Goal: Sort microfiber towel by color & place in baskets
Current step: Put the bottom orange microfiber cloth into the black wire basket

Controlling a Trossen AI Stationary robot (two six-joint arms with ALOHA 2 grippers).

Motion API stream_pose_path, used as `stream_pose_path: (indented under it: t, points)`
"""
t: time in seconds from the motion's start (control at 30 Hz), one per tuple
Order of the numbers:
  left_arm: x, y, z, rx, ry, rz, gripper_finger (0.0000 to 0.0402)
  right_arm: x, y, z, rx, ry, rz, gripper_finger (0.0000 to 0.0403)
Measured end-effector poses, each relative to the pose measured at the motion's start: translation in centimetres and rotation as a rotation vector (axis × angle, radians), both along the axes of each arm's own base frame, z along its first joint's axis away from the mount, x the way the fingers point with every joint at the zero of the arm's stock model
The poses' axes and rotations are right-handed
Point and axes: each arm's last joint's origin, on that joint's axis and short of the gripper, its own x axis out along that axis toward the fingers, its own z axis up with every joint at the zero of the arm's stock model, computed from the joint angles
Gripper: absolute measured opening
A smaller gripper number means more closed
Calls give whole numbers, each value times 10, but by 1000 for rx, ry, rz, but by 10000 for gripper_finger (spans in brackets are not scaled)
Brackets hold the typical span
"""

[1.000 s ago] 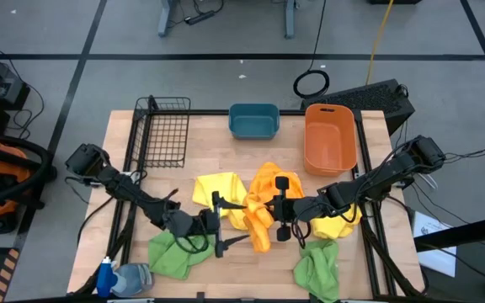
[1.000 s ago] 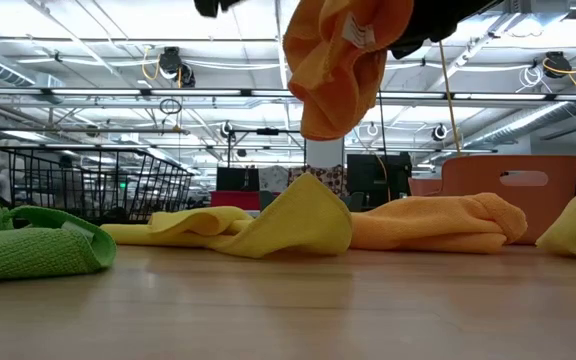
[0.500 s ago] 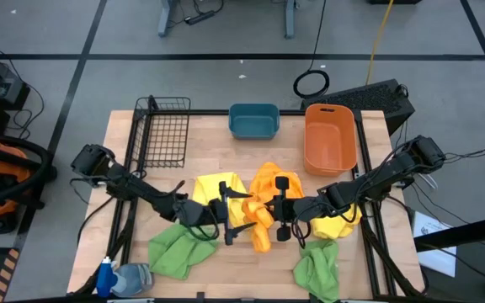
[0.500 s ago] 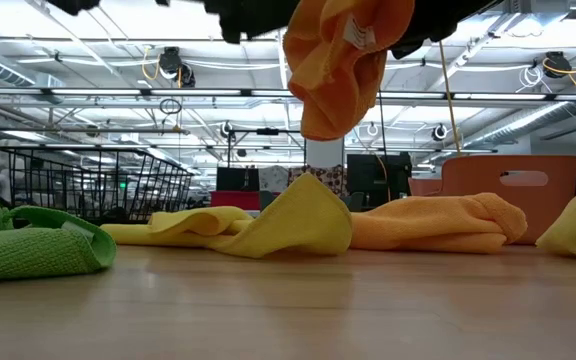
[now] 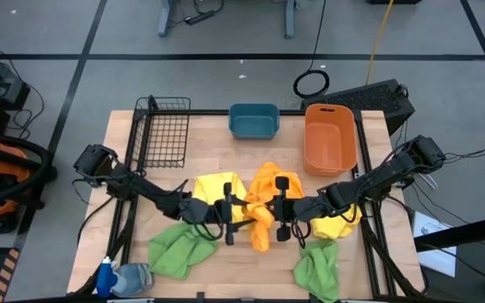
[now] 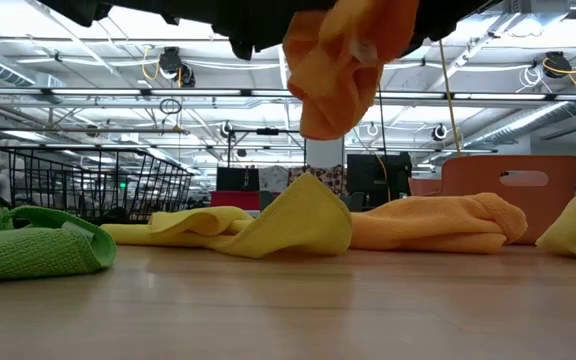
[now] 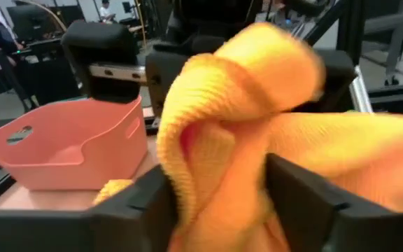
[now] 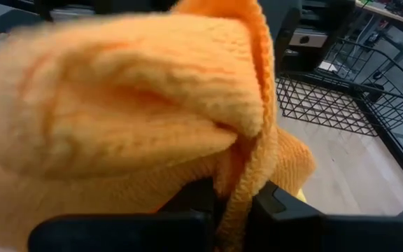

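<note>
Both tools meet at an orange towel lifted above the middle of the table.

The right tool [image 5: 281,207] pinches the orange towel [image 5: 259,225], which hangs clear of the table [image 5: 209,156]. The left tool [image 5: 229,220] is spread, its fingers [image 7: 128,210] on both sides of the same towel. At the far edge stand the black wire basket [image 5: 162,130], teal tub [image 5: 253,121] and orange bin [image 5: 329,137].
</note>
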Motion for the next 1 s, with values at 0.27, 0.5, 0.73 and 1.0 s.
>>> stream_pose_path:
  t: [0.27, 0.5, 0.73, 1.0]
  points:
    - [0, 0, 0, 0, -1, 2, 18, 0, 0, 0, 72, -2, -31, 51]
    - [-1, -1, -2, 11, 26, -6, 22, -6, 1, -8, 23, 62, -116, 165]
    - [-12, 3, 12, 46, 56, 112, 20, -11, 2, -14, 14, 129, -133, 250]
    - [-43, 12, 44, 119, 97, 341, 19, -13, 1, -12, 11, 127, -138, 272]
